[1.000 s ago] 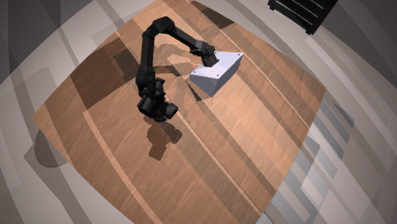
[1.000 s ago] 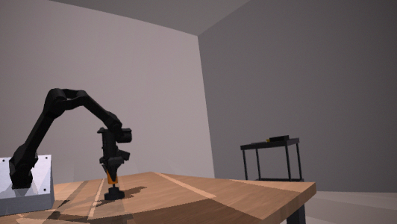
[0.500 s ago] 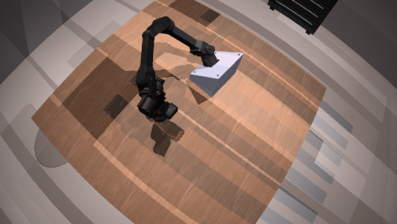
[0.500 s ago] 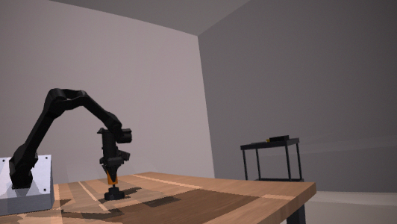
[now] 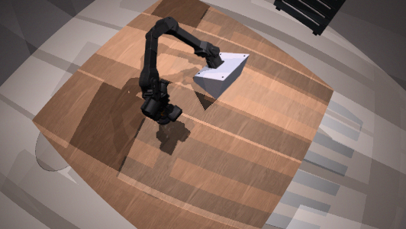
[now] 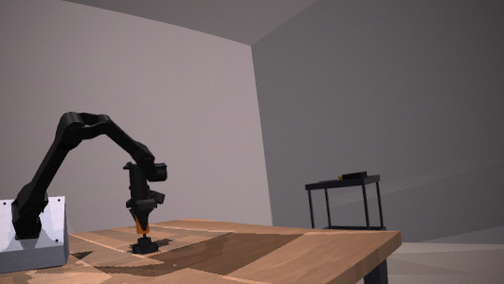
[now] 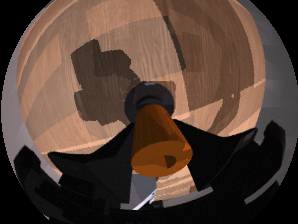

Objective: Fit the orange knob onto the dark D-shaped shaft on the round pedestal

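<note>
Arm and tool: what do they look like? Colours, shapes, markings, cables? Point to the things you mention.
The arm (image 5: 151, 57) (image 6: 51, 163) is all black, with slim, blocky links and bulkier rounded joints. The tool (image 6: 142, 224) (image 7: 153, 124) is black too, with broad, tapering, wedge-like fingers. No markings or loose cables that I can make out.
</note>
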Motion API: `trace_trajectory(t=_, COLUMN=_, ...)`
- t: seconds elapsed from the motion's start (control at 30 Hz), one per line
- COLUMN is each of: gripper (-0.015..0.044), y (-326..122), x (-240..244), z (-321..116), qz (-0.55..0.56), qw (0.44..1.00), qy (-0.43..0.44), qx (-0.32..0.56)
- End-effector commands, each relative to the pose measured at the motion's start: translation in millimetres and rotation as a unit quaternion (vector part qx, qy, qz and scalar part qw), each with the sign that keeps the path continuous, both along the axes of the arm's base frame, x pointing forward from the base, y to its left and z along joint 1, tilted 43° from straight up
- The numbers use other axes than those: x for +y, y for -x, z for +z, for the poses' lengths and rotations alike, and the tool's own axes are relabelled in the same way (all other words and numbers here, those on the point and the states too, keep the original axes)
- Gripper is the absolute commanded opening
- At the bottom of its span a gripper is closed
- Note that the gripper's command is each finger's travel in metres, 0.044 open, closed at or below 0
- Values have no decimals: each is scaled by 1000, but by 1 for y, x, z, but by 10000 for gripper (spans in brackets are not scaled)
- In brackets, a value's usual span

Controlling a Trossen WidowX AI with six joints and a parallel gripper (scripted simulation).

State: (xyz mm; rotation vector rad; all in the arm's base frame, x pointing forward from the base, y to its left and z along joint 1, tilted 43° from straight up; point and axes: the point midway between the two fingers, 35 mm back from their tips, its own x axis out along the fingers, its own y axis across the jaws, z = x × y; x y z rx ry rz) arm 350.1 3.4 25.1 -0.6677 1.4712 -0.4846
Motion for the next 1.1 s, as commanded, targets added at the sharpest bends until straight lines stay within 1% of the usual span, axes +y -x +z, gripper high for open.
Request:
trace_trajectory(t=0.0, gripper=0, y=0, x=2, z=2, qz=0, qw=1000, qy=0, qx=0)
trace_trajectory(t=0.1, gripper=0, y=0, x=3, z=3, qz=10, qw=1000, qy=1, qx=9)
trace_trajectory(t=0.33, gripper=0, y=-2, x=1, z=1, qz=78, qw=994, qy=6, qx=70)
trace_trajectory(t=1.07, gripper=0, y=0, x=0, z=-1, qz=78, qw=994, qy=6, qx=70)
